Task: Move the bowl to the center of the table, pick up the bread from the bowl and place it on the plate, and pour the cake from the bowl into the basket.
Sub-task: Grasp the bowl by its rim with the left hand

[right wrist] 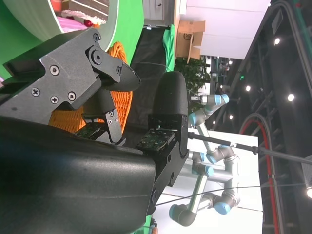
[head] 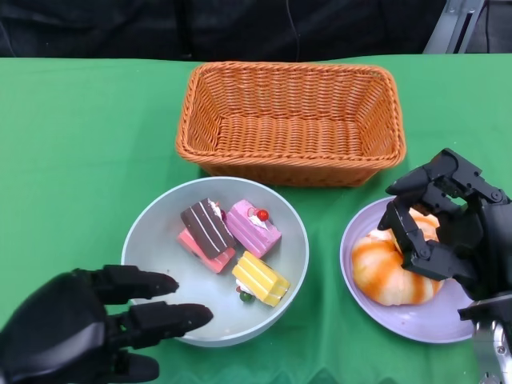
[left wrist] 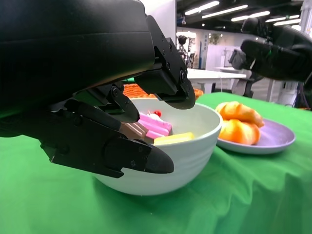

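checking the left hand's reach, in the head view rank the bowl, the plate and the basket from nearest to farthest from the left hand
1. Bowl: right by the left hand, whose fingers lie at its near rim.
2. Plate: off to the right, holding the bread, under the right hand.
3. Basket: at the far side of the table, behind the bowl.

Plate and basket are fairly close to call.

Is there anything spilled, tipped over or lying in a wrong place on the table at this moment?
Nothing stands out. The bowl sits upright with the cake pieces inside, the bread lies on the plate, and the basket stands level and empty. Nothing has spilled on the cloth.
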{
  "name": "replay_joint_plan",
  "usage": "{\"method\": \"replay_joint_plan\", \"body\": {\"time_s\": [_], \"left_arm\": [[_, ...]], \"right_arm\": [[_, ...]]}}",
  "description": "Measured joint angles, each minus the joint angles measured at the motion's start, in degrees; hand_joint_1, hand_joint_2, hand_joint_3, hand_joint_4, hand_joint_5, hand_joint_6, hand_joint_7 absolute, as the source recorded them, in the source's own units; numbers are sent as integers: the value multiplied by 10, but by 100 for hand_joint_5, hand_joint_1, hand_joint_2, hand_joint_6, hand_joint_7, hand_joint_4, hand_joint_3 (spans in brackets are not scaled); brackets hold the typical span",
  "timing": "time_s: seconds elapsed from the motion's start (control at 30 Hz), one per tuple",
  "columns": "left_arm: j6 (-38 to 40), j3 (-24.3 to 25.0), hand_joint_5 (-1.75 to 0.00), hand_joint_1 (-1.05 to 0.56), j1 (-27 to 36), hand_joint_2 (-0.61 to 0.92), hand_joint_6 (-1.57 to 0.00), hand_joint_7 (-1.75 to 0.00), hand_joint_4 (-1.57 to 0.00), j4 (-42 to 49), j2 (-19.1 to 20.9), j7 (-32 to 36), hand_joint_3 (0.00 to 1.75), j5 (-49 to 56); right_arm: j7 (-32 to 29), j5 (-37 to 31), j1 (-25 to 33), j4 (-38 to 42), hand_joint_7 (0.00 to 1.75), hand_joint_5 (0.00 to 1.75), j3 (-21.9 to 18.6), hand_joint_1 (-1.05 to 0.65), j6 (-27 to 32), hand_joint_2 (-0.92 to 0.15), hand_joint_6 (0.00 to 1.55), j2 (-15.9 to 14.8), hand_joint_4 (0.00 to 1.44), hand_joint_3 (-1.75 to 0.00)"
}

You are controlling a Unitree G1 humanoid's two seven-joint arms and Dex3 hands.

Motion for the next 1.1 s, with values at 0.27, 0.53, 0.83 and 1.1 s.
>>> {"method": "replay_joint_plan", "body": {"time_s": [0.27,0.53,0.83,1.1], "left_arm": [[170,-132,-4,-43,22,92,-63,-1,-77,-52,63,123,14,63],[275,-227,-5,-43,30,92,-64,-1,-79,-77,107,133,10,46],[388,-295,-4,-46,30,92,-68,-2,-80,-116,117,108,10,23],[426,-327,-4,-47,24,92,-68,-1,-79,-121,133,99,12,-5]], "right_arm": [[0,-3,2,-3,126,160,1,2,0,-55,63,3,69,-103],[-1,-3,6,-8,126,158,4,3,0,-55,63,7,69,-103],[-10,-18,13,-14,127,158,13,1,-7,-51,64,11,71,-106],[-15,-19,17,-16,127,158,19,1,-7,-51,64,11,71,-105]]}}
